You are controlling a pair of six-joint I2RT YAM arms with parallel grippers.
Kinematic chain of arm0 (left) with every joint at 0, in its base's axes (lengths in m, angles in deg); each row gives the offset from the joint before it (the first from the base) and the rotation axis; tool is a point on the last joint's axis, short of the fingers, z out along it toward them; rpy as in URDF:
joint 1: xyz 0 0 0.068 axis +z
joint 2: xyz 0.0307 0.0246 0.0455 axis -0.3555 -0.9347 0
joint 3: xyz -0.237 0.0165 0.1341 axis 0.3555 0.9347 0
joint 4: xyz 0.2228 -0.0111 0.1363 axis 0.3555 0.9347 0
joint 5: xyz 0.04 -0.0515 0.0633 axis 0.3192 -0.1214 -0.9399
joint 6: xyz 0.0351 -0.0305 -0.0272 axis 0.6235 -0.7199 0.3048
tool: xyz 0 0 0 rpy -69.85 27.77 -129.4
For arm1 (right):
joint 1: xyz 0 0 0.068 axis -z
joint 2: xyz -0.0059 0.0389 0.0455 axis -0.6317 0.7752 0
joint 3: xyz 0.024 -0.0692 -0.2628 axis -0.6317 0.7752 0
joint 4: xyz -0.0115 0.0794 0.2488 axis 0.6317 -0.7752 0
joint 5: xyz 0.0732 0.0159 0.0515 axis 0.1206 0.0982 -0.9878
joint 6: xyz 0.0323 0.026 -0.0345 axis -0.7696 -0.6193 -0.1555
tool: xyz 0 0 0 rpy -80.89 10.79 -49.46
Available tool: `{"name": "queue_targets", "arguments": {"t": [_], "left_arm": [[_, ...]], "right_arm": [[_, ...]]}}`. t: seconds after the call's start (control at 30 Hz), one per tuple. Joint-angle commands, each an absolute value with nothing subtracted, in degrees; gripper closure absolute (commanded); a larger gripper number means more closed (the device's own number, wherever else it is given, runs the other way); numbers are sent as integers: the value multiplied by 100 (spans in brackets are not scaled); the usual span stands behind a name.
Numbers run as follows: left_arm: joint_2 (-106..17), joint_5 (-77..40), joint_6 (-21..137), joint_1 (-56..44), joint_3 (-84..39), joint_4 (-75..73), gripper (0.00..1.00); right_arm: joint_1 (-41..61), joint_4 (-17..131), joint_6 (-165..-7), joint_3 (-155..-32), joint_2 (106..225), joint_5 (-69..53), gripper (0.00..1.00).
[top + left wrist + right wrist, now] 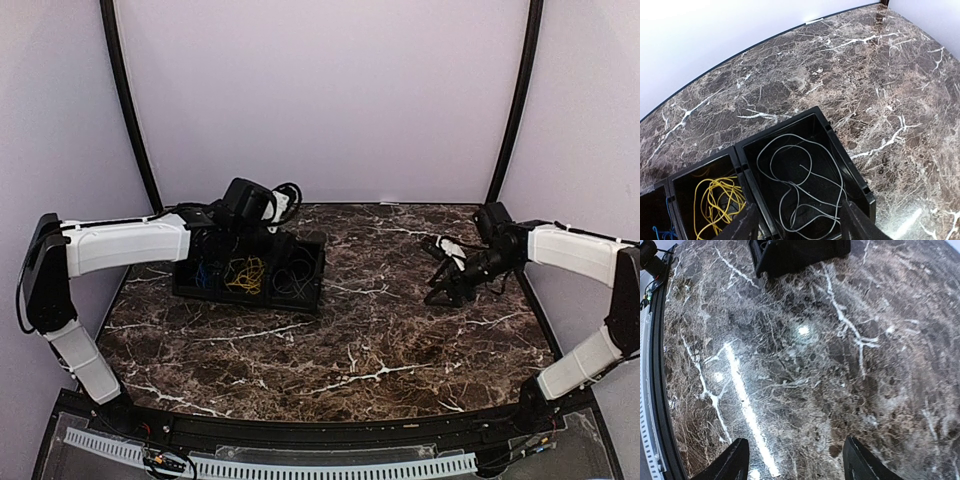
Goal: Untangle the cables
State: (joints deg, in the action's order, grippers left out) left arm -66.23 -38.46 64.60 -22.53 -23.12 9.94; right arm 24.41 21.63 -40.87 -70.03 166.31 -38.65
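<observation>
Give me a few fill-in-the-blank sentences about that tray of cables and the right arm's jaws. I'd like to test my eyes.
1. The black tray is divided into ____ compartments.
2. The cable in the middle compartment is coloured ____.
3. Seen from the top camera, the blue cable lies at the tray's ____ end.
4. The right gripper hangs over bare tabletop, its open jaws holding ____.

Missing words: three; yellow; left; nothing
</observation>
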Motion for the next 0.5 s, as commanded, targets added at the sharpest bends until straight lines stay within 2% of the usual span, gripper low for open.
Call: {"name": "queue_targets", "arguments": {"t": [0.0,0.17,0.2,0.23,0.3,0.4,0.47], "left_arm": [[-5902,-4070,6436,-2264,-2437,1665,40],[-5037,-4675,6611,-2235,-2168,1932,27],[-4934,-4868,6640,-2214,-2045,1935,25],[-4745,-4962,6655,-2193,-1990,1941,22],[-4515,-5200,6378,-2034,-1909,2062,19],[-4222,-5093,5962,-1553,-1882,2262,3],[-3959,-5012,5809,-1437,-1744,2156,1]], "right_arm": [[2402,2423,-4510,-7434,16068,-3243,32],[2485,3302,-5156,-7632,15388,-1966,17],[2531,3614,-5466,-7598,15249,-1644,7],[2567,4066,-5930,-7505,15066,-1164,2],[2648,4785,-6559,-7261,14693,-650,1],[2661,5463,-7034,-6930,14247,-488,1],[2662,5393,-7309,-7029,14225,-361,1]]}}
